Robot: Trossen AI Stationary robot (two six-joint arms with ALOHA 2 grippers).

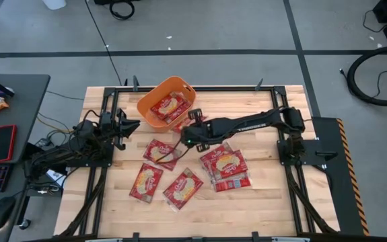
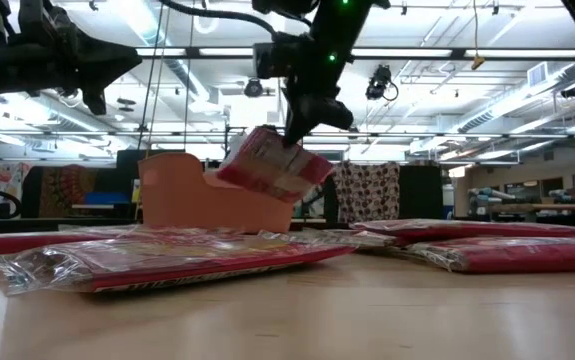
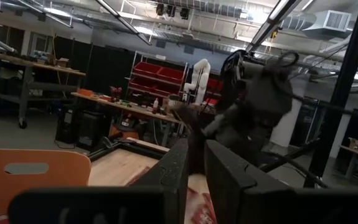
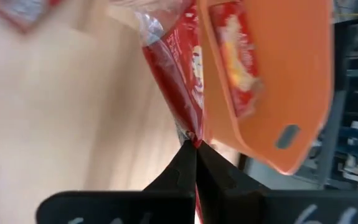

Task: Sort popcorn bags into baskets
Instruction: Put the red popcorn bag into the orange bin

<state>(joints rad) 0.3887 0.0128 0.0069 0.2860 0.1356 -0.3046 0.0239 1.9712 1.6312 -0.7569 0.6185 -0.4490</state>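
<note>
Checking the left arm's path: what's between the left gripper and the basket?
Only bare table lies between the left gripper and the basket, as the high view shows. The right gripper holds a bag beside the basket.

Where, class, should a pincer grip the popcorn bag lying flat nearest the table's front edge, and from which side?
Probably at a thin sealed end of that popcorn bag, coming straight down from above: it lies flat on the table with bare wood around its front edges.

A pale wooden surface (image 1: 267,195) carries an orange basket (image 1: 147,104) near its far edge and, nearer the middle and front, several red popcorn bags (image 1: 183,188) lying flat, some overlapping in a pile (image 1: 227,168).
</note>
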